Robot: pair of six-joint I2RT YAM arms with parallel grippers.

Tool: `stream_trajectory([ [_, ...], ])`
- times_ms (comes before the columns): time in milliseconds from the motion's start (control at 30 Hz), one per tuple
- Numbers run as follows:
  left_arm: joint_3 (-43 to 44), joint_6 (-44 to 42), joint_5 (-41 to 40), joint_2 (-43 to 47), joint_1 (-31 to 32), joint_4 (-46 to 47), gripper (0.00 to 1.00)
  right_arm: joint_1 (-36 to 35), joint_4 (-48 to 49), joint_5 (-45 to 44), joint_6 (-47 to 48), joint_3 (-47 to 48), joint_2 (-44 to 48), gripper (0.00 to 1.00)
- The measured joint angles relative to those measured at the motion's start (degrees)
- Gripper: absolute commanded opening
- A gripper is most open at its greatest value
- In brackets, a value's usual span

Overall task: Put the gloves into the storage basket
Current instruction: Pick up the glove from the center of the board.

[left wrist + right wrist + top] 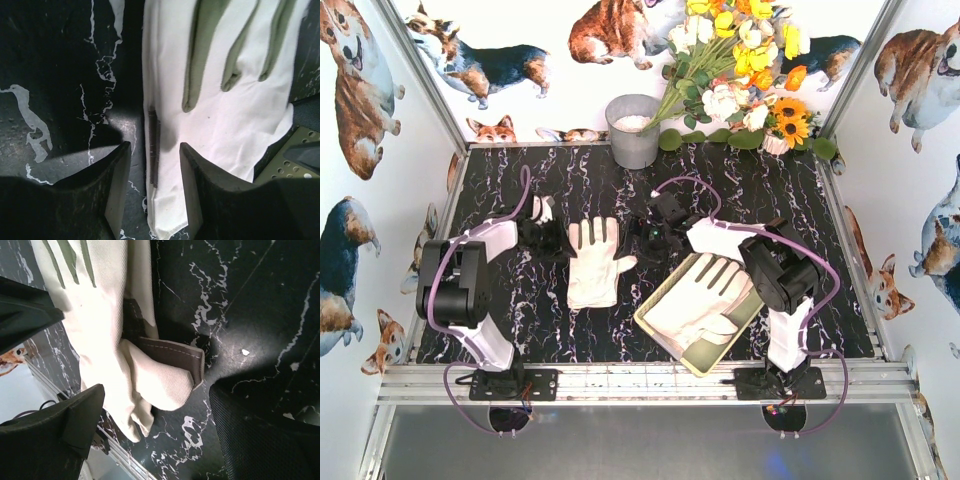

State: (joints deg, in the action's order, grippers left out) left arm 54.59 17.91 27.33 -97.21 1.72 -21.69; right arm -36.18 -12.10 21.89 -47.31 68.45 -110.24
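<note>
One cream-white glove (594, 262) lies flat on the dark marble table between the arms, fingers pointing away. A second glove (698, 297) lies inside the pale yellow-green storage basket (654, 325) at the front right. My left gripper (552, 240) is open at the loose glove's left edge. In the left wrist view the gripper (155, 147) straddles the long side edge of the glove (235, 115). My right gripper (645, 228) is open just right of that glove. In the right wrist view the gripper (156, 395) hangs over the glove's thumb (160, 382) and its grey-brown patch.
A round grey metal bucket (633, 130) stands at the back centre, with a bunch of artificial flowers (740, 70) to its right. A basket corner (295, 160) shows in the left wrist view. An aluminium rail (640, 383) runs along the table's near edge.
</note>
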Motion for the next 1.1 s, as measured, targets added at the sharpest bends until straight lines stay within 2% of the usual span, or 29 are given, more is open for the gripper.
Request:
stream_trajectory([
  [333,-1.3,-0.2,0.4,-1.8,-0.3,1.0,0.19,-0.1,5.9,5.3,-2.5,0.2,-2.9,0.82],
  [600,-1.8,-0.2,0.5,-1.8,-0.6,1.6,0.16,-1.6,6.8,6.4,-3.3,3.6,-6.1,0.75],
  [733,-1.9,-0.2,0.5,-1.8,-0.6,1.6,0.15,-2.8,6.8,6.4,-3.7,5.7,-7.8,0.69],
  [967,-2.0,-0.2,0.6,-1.8,-0.7,1.9,0.15,-3.8,6.1,6.4,-3.5,7.3,-9.8,0.42],
  [1100,-2.2,-0.2,0.9,-1.7,-0.7,2.1,0.15,-4.0,5.9,6.6,-3.6,7.6,-10.7,0.21],
])
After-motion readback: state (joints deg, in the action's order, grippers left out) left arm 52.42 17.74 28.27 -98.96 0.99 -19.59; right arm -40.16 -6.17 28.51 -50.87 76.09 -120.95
